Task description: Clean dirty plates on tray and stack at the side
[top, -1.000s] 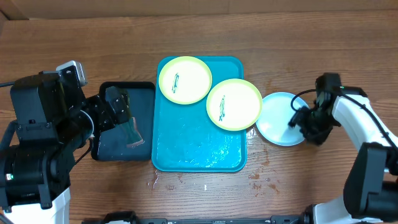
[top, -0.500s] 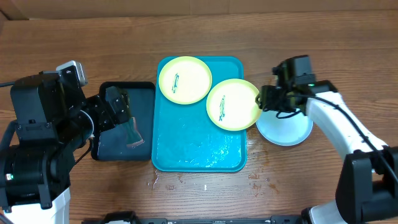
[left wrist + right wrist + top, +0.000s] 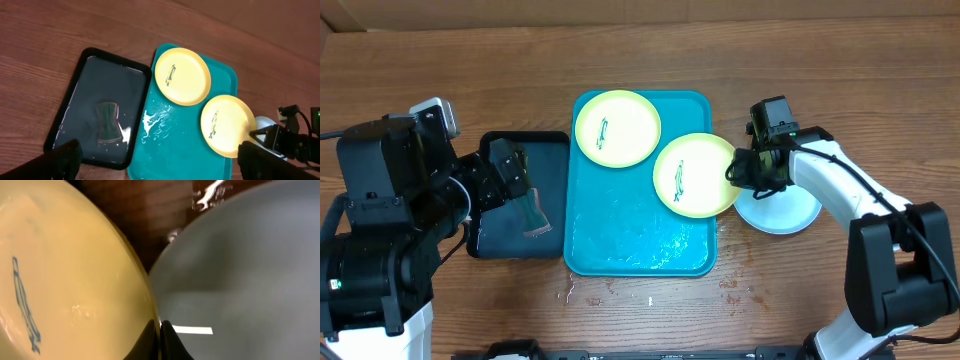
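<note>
The turquoise tray [image 3: 630, 235] lies mid-table with a wet floor. One yellow-green plate [image 3: 617, 127] with a dark smear rests in its far corner. A second smeared yellow-green plate [image 3: 695, 175] overhangs the tray's right rim, and my right gripper [image 3: 738, 172] is shut on its right edge. In the right wrist view the gripper [image 3: 161, 330] pinches that plate's rim [image 3: 65, 280], with the light blue plate [image 3: 240, 280] just behind. The light blue plate [image 3: 785, 212] sits on the table right of the tray. My left gripper [image 3: 160, 165] hangs open above the black tray, holding nothing.
A smaller black tray [image 3: 520, 150] with water lies left of the turquoise tray, and a dark green sponge-like piece [image 3: 532, 213] sits in it. Water drops spot the wood near the tray's front edge [image 3: 650, 298].
My right gripper moved left from the light blue plate to the nearer yellow-green plate and shut on its right rim. The left arm has stayed still.
</note>
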